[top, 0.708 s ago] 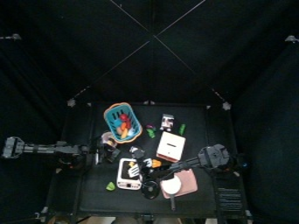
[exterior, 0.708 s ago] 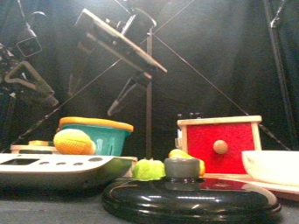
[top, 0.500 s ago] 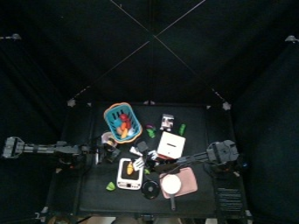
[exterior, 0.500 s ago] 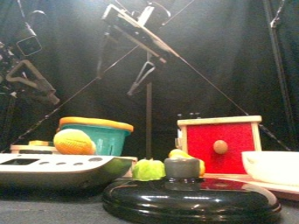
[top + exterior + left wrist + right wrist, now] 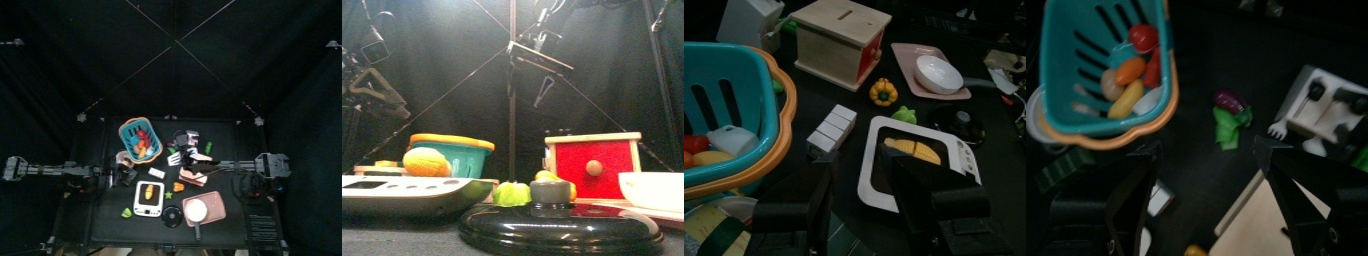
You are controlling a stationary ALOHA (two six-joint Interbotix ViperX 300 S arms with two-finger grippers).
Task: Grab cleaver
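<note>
The utensil holder, whitish with dark parts, lies behind the table's middle, to the right of the blue basket (image 5: 138, 138). In the right wrist view the utensil holder shows off to one side, beyond the tip of one jaw. My right gripper (image 5: 181, 157) hovers open and empty over the middle, just in front of the utensil holder. The open right gripper (image 5: 1203, 152) frames a purple and green toy vegetable (image 5: 1227, 112). My left arm rests at the table's left. The left gripper (image 5: 871, 195) stands open and empty. In the front view the utensil holder is mostly hidden.
The basket (image 5: 1104, 75) holds several toy foods. A tan slab (image 5: 201, 172) lies under the right arm. A white device (image 5: 148, 198) and a pink plate with a white bowl (image 5: 203, 210) sit near the front. A wooden box with a red face (image 5: 592, 166) and a black lid (image 5: 556, 226) are also there.
My right arm has swung from the front of the table toward the back, carrying its open gripper to the middle next to the utensil holder. The left arm has stayed still.
</note>
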